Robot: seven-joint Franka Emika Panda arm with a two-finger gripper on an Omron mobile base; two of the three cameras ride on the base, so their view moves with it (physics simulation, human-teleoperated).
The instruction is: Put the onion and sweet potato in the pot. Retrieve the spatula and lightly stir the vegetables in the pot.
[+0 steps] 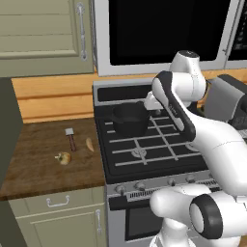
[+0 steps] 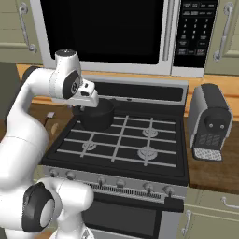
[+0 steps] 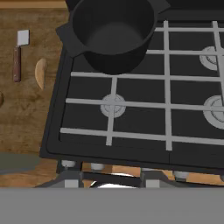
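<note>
The dark pot (image 1: 130, 119) stands on the stove's back left burner, with nothing in it in the hand view (image 3: 113, 35). On the wooden counter to its left lie the spatula (image 1: 71, 139), with a pale blade and a red-brown handle, the slim orange-tan sweet potato (image 1: 89, 144) and the round yellow onion (image 1: 63, 157). My gripper (image 3: 111, 176) hangs above the stove, just right of the pot and higher than its rim. It is open, with nothing between the fingers. The hand view also takes in the spatula (image 3: 18, 57) and the sweet potato (image 3: 40, 73).
A black gas stove (image 2: 121, 140) has grey grates and knobs along its front. A microwave (image 2: 107, 28) hangs above it. A grey coffee machine (image 2: 210, 121) stands on the right counter. A dark tall panel (image 1: 7, 144) borders the left counter (image 1: 43, 178).
</note>
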